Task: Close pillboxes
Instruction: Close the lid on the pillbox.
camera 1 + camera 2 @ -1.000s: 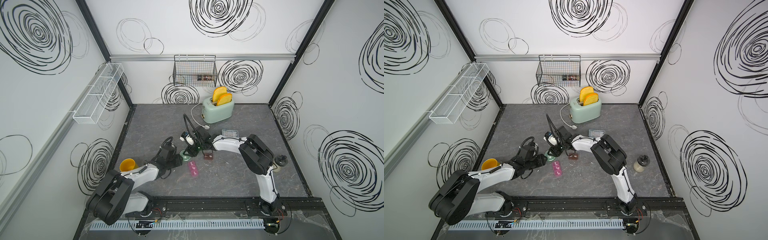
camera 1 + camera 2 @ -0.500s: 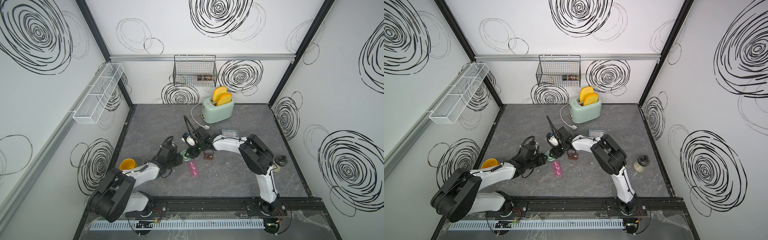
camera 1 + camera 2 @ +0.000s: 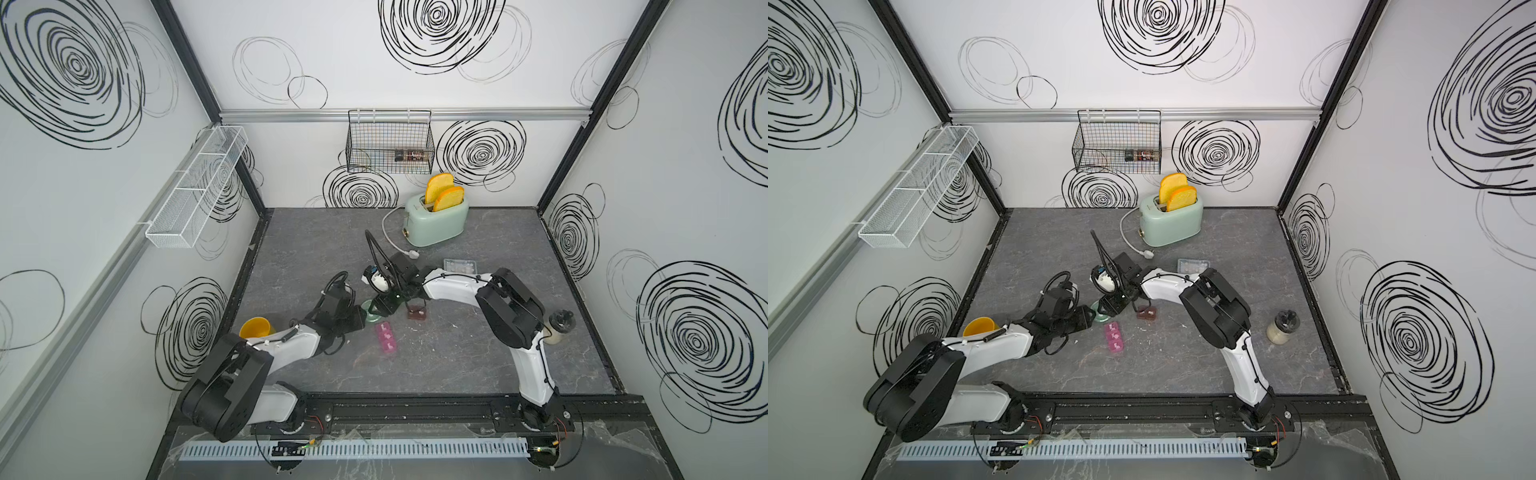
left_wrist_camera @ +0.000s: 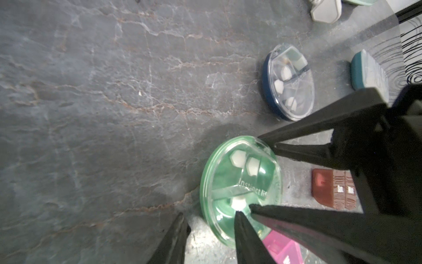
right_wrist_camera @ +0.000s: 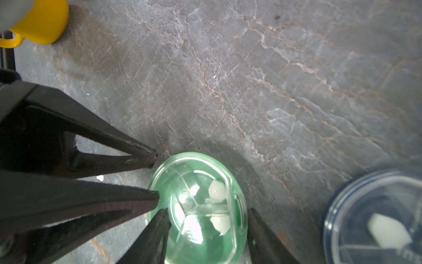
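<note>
Round green pillbox [image 4: 239, 182] lies flat on the surface [image 3: 457, 353], mid-front, with both arms on it. The clear lid looks down over the green base with white pills under it. Can't tell if it's snapped.

Right hand [image 5: 208, 209] straddles the box, jaws apart, one at each side of the rim. Pinching or only bracketing, can't tell. Left hand [image 4: 209, 214] is released, the box's edge in the gap, grasping nothing. One fingertip [image 5: 146, 198] touches the box's rim and the other sits on the surface just beside it.

Step in hand, my read: seat the green lid.
- Right hand should steady the box so it doesn't skate on the smooth surface.
- Press straight down near the lid's edge, by the small tab that the right wrist view shows, not on the dome centre.
- Keep the left tip on top of the lid. Under the rim it would lever the box up.
- Use light force on the thin plastic, and check the rim is flush all round before leaving.

The pink three-cell strip [image 3: 385, 338] is just beside the box toward the front, and the brown two-cell box [image 3: 417, 312] is near. The round navy pillbox [image 4: 290, 84] is also near, lid seemingly on. The clear-blue rectangular box [image 3: 459, 264] sits further back. The yellow mug [image 3: 255, 328] and toaster [image 3: 436, 220] are well apart and not involved.
</note>
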`<action>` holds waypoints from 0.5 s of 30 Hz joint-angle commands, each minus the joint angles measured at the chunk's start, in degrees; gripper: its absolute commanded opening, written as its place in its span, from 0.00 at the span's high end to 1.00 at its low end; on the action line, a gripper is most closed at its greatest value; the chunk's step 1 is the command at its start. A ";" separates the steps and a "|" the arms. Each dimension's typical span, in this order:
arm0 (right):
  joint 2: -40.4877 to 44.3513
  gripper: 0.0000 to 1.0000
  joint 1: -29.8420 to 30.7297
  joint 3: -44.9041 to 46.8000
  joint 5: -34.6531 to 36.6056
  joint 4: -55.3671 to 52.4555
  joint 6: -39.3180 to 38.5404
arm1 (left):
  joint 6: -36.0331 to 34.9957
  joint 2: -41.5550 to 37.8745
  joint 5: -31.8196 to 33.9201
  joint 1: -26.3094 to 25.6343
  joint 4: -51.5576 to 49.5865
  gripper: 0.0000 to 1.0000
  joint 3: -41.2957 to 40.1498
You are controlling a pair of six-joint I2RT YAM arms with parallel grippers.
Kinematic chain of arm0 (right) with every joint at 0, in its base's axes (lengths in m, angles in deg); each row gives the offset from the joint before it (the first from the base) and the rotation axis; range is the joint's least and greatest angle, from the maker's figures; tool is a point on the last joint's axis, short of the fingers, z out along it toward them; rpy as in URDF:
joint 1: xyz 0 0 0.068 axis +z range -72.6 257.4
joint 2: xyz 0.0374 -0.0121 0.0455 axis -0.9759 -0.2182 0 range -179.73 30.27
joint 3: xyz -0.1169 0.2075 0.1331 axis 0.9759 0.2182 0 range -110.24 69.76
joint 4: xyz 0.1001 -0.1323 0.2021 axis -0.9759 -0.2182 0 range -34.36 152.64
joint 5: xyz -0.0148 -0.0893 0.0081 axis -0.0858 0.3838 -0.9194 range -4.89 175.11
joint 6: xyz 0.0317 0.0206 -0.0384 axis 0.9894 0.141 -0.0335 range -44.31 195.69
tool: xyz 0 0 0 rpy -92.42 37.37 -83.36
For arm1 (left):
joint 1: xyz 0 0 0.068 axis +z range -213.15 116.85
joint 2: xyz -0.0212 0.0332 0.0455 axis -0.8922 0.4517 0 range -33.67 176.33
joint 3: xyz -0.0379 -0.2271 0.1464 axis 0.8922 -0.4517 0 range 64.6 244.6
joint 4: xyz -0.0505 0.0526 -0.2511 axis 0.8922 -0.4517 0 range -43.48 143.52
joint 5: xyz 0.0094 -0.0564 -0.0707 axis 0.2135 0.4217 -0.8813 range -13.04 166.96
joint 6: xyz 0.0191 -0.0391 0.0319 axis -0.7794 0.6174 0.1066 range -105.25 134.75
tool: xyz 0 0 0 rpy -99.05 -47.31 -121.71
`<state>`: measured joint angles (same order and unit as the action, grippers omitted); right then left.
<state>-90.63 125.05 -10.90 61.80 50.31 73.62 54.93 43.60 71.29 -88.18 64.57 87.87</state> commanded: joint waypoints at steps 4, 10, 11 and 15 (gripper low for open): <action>-3.72 0.44 1.49 -0.48 2.45 -6.41 -2.32 | 0.78 1.69 0.81 -0.87 0.22 0.64 -0.59; -5.52 0.44 2.16 -1.69 4.85 -9.56 -3.36 | 0.16 2.62 1.85 -1.77 -0.68 0.66 -1.26; -5.72 0.44 2.24 -1.73 5.20 -9.86 -3.38 | 0.16 2.66 1.94 -1.90 -0.55 0.67 -1.59; -5.39 0.43 1.85 -2.56 4.08 -9.32 -1.90 | 0.25 1.48 1.94 -1.77 -0.99 0.67 -1.33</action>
<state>-91.94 125.51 -14.09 62.85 46.52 72.48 55.08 44.37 72.36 -89.39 66.71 87.65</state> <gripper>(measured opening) 0.566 0.328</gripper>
